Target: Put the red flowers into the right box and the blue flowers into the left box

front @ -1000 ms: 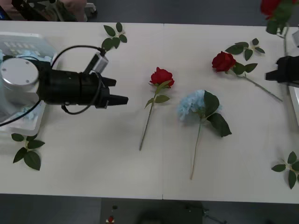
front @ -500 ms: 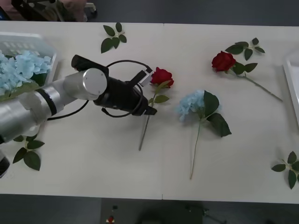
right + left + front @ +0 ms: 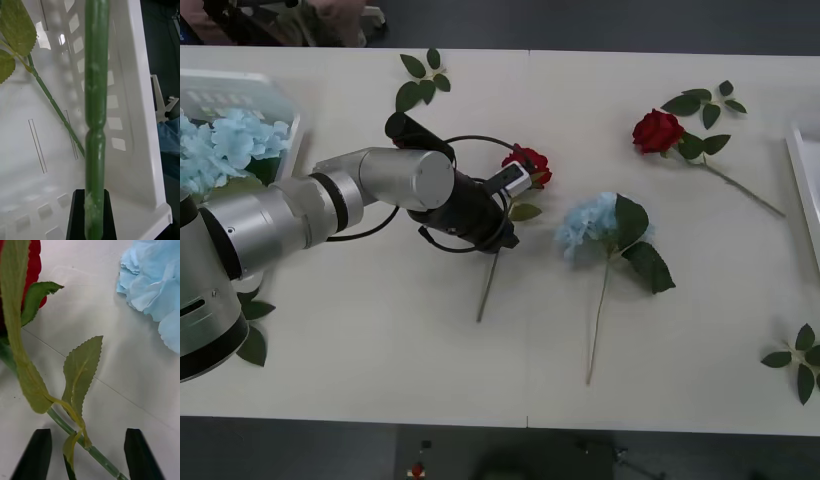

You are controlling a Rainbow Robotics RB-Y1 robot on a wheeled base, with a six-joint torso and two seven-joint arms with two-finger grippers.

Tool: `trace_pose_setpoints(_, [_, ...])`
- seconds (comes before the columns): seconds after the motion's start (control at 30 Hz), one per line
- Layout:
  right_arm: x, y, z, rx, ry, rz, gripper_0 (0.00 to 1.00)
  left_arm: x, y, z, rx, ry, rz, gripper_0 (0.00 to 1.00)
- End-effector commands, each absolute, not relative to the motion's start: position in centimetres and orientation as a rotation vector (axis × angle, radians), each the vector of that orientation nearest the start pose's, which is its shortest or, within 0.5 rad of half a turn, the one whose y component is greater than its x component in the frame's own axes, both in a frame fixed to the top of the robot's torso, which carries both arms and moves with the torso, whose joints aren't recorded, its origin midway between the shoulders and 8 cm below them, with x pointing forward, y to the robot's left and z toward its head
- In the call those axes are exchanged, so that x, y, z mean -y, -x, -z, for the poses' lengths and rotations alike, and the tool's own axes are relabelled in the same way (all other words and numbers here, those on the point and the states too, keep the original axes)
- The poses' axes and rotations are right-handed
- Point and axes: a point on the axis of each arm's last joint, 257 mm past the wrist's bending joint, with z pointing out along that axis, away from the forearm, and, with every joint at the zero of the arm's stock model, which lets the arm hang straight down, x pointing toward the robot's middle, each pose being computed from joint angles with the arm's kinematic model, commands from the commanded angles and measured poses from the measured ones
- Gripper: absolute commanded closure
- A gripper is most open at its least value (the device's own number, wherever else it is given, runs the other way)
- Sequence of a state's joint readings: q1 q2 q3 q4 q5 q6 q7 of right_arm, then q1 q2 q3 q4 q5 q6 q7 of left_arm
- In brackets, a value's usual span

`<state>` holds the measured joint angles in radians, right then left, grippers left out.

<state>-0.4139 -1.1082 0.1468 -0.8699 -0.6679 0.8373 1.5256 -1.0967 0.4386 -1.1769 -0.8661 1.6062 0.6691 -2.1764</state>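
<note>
Since half a second ago the left arm (image 3: 330, 205) has reached a little further right, and its left gripper (image 3: 88, 453) now hangs low over the stem of the middle rose (image 3: 527, 165), fingers spread apart with the stem (image 3: 90, 450) between them, not clenched. On the table (image 3: 380, 380) the left box (image 3: 250, 100) at the far left holds blue flowers (image 3: 220, 145). One blue flower (image 3: 590, 225) lies just right of that rose, and another rose (image 3: 658, 131) lies further right. The right box (image 3: 805, 180) shows at the right edge. The right gripper (image 3: 90, 215) is clenched on a green stem (image 3: 95, 112) above the white box (image 3: 142, 112).
</note>
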Motion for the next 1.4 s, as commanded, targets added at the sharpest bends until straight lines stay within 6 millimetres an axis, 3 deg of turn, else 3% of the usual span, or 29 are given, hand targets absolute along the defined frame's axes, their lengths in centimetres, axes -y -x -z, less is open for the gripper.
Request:
trace_pose_setpoints(0.03, [72.5,-46.3,20.5,-2.400,-0.332,0.688,0.65,0.7,-55.8,29.8,-2.162,-1.213,0.414,1.00])
trace_pose_setpoints(0.1, [72.4,-46.4,20.5,-2.399,-0.328,0.682,0.48,0.6,-55.9,29.8,-2.160,-1.218,0.405,1.00])
trace_pose_setpoints(0.17, [72.3,-46.6,20.4,-2.393,-0.323,0.677,0.41,0.5,-56.0,29.9,-2.157,-1.225,0.393,1.00])
trace_pose_setpoints(0.37, [70.0,-48.4,20.3,-2.379,-0.257,0.598,0.34,-0.1,-57.3,29.1,-2.124,-1.197,0.362,1.00])
trace_pose_setpoints(0.5, [66.3,-50.7,19.5,-2.380,-0.066,0.533,0.31,-0.5,-58.5,27.2,-2.104,-1.127,0.390,1.00])
trace_pose_setpoints(0.6, [60.8,-53.2,18.3,-2.349,0.155,0.473,0.31,-0.6,-59.3,24.5,-2.075,-1.068,0.441,1.00])
trace_pose_setpoints(0.7, [55.6,-54.8,17.8,-2.332,0.280,0.420,0.31,1.2,-59.5,19.9,-2.012,-0.991,0.565,1.00])
trace_pose_setpoints(0.77, [51.9,-56.0,17.0,-2.297,0.373,0.414,0.31,3.1,-59.3,14.8,-1.929,-0.934,0.685,1.00])
trace_pose_setpoints(0.83, [48.2,-57.3,16.3,-2.273,0.465,0.419,0.31,4.9,-59.1,8.0,-1.814,-0.863,0.814,1.00])
trace_pose_setpoints(0.93, [44.5,-58.7,16.4,-2.275,0.528,0.413,0.31,6.3,-58.6,0.7,-1.673,-0.805,0.916,1.00])
trace_pose_setpoints(1.07, [40.5,-61.5,17.3,-2.269,0.562,0.424,0.31,8.3,-57.5,-5.7,-1.527,-0.714,1.029,1.00])
trace_pose_setpoints(1.17, [37.6,-63.7,19.3,-2.290,0.517,0.366,0.31,9.2,-57.7,-8.1,-1.443,-0.668,1.009,1.00])
trace_pose_setpoints(1.3, [35.6,-66.4,20.7,-2.269,0.491,0.367,0.31,9.4,-58.2,-8.1,-1.400,-0.709,0.898,1.00])
trace_pose_setpoints(1.4, [34.4,-67.2,21.5,-2.284,0.479,0.354,0.31,9.4,-58.4,-8.0,-1.371,-0.759,0.810,1.00])
